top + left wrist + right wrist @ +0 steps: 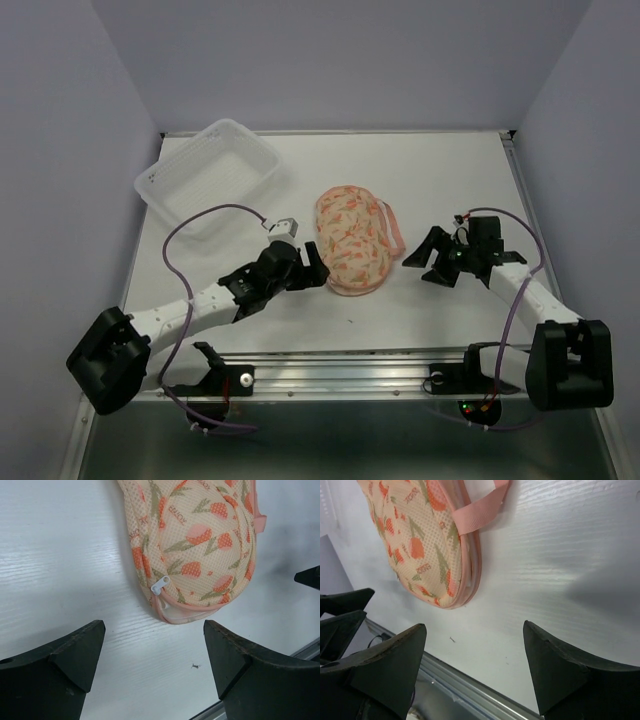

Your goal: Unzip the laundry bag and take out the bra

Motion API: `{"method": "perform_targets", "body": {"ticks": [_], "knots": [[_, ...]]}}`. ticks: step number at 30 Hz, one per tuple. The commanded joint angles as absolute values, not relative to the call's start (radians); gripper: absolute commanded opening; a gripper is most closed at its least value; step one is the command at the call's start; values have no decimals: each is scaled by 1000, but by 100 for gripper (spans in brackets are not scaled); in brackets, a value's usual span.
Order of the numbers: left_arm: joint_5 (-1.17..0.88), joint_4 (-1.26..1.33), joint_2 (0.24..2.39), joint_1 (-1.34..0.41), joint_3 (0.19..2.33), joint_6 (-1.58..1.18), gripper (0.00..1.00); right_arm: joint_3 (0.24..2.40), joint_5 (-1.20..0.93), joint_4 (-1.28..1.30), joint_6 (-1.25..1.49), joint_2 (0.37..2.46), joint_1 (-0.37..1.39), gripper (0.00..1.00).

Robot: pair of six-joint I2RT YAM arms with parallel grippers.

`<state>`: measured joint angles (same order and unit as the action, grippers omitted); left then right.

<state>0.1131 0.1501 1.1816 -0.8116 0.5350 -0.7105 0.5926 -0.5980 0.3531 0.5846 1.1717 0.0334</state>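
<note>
The laundry bag, cream-peach with orange prints and pink edging, lies flat mid-table. Its white zip pull sits at the near end, and a pink strap loop lies on its right side. My left gripper is open just off the bag's near-left edge, and nothing lies between its fingers. To the right of the bag, my right gripper is also open and empty over bare table, its fingers wide apart. The bra is hidden.
A white perforated plastic basket stands at the back left, turned at an angle. A metal rail runs along the table's near edge. Pale walls close in the left, back and right sides.
</note>
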Motion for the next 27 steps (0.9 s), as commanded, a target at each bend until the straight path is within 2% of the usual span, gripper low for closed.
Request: {"method": "perform_targets", "body": {"ticks": [1,14,20,27], "knots": [[198,72,1121,-816,580,-692,92,649,-497,330,528,1177,31,84],[287,-77,1173,-844,756,-632,91,678,-451,86,649,1338,31,84],[386,-155,1377,-923,1035,-551,89,666,-495,11,708,1382,31,84],[388,-159,1408,-928,1051,-581,88,632,-552,-158,801,1495,31,82]]}}
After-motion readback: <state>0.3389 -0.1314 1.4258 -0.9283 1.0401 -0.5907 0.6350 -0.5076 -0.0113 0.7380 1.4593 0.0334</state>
